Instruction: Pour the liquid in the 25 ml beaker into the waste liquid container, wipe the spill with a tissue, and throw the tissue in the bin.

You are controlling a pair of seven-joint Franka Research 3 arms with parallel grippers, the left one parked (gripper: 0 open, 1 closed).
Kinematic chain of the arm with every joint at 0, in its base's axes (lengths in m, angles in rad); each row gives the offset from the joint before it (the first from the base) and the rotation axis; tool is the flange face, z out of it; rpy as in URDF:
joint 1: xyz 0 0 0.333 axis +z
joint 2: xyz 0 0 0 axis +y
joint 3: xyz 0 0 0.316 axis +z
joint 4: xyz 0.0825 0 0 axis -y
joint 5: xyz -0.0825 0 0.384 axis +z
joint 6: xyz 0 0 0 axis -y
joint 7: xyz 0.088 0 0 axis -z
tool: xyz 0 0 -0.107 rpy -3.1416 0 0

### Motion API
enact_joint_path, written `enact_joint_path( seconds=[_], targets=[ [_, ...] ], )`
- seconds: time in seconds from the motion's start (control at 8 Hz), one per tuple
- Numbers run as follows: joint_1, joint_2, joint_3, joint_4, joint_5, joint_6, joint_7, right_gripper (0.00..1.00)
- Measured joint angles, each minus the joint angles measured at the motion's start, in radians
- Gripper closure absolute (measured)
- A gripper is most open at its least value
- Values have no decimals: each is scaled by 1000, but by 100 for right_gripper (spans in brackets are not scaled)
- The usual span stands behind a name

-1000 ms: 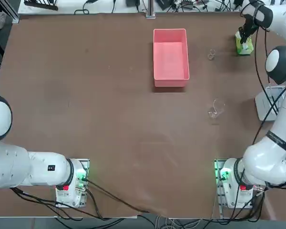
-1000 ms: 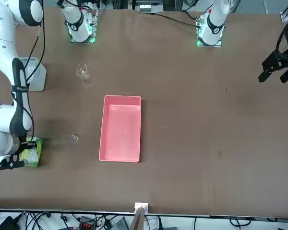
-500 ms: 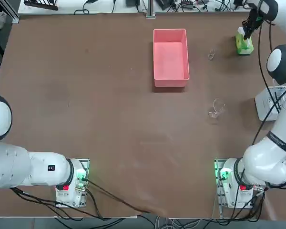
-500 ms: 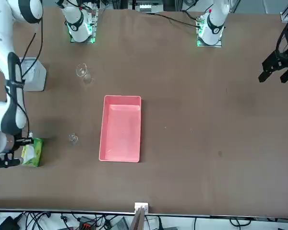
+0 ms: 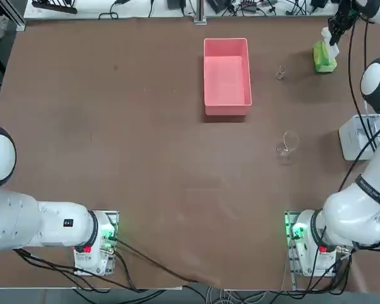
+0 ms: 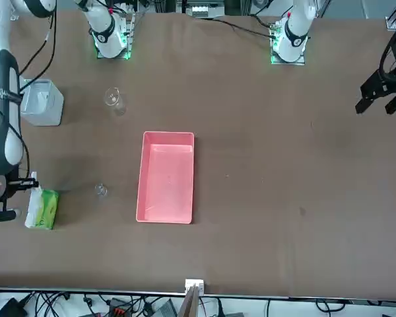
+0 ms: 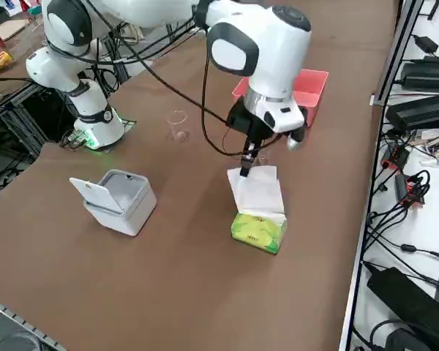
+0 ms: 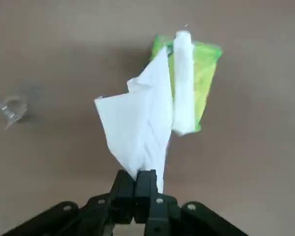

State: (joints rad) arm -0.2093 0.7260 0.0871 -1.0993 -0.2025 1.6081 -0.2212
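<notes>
My right gripper (image 8: pixel 146 178) is shut on a corner of a white tissue (image 8: pixel 140 123) and holds it up over the yellow-green tissue pack (image 8: pixel 206 69) at the table's far right corner. In the right side view the tissue (image 7: pixel 257 191) hangs from the gripper (image 7: pixel 247 165) down to the pack (image 7: pixel 259 231). The 25 ml beaker (image 5: pixel 280 72) stands upright between the pack (image 5: pixel 324 58) and the pink waste liquid container (image 5: pixel 227 76). The grey bin (image 7: pixel 117 199) stands with its lid up, nearer the arm's base. I see no spill on the table.
A larger glass beaker (image 5: pixel 287 144) stands nearer the robot than the small one. Another tissue (image 8: pixel 183 83) sticks out of the pack. Cables and power bricks (image 7: pixel 424 110) lie just past the table's far edge.
My right gripper has risen from the tissue pack and drifted slightly back toward the arm's base, drawing a tissue up out of it. The beakers, tray and bin have not moved.
</notes>
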Motion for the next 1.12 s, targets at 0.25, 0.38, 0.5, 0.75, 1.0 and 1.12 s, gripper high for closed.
enact_joint_path(
  seconds=[0.25,0.38,0.5,0.75,1.0,1.12],
  targets=[
    [1,-35,27,1,43,-75,0,98],
    [1,-56,32,1,91,-103,0,98],
    [1,-74,35,1,130,-128,0,98],
    [1,-85,91,0,168,-155,-3,98],
    [5,-83,169,-3,247,-155,-20,98],
    [7,-81,179,-6,338,-155,-55,98]
  ],
)
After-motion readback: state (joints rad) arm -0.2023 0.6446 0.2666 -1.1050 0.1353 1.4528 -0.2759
